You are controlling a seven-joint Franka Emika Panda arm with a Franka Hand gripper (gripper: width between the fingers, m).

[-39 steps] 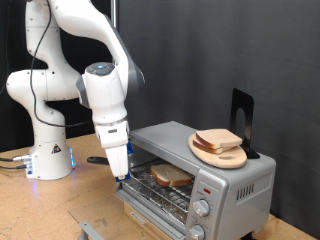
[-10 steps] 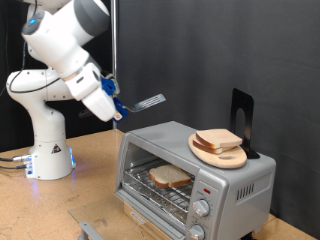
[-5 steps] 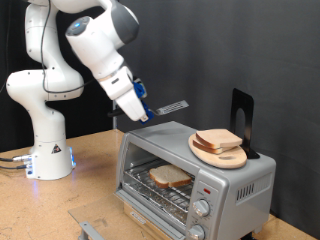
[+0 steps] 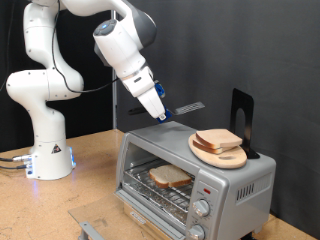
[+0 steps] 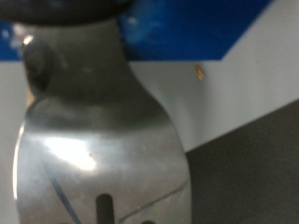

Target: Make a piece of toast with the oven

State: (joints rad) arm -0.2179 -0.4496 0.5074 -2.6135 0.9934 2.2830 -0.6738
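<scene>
My gripper [image 4: 160, 113] is shut on the black handle of a metal spatula [image 4: 189, 107], held in the air above the oven's top, towards the exterior view's left of the round board. The spatula's slotted blade [image 5: 103, 140] fills the wrist view. The silver oven [image 4: 235, 182] stands with its door [image 4: 150, 206] open. One piece of toast [image 4: 170, 177] lies on the wire rack inside. Two like slices lie on the round wooden board [image 4: 228, 157] on the oven's top.
A black upright stand [image 4: 241, 115] rises behind the board. The arm's white base [image 4: 45, 150] stands at the exterior view's left on the wooden table [image 4: 60, 205]. The grey handle of the oven's open door shows at the exterior view's bottom edge.
The arm has lifted the spatula from the oven's open front and swung it up and towards the exterior view's right, over the oven's top. The toast on the rack has not moved.
</scene>
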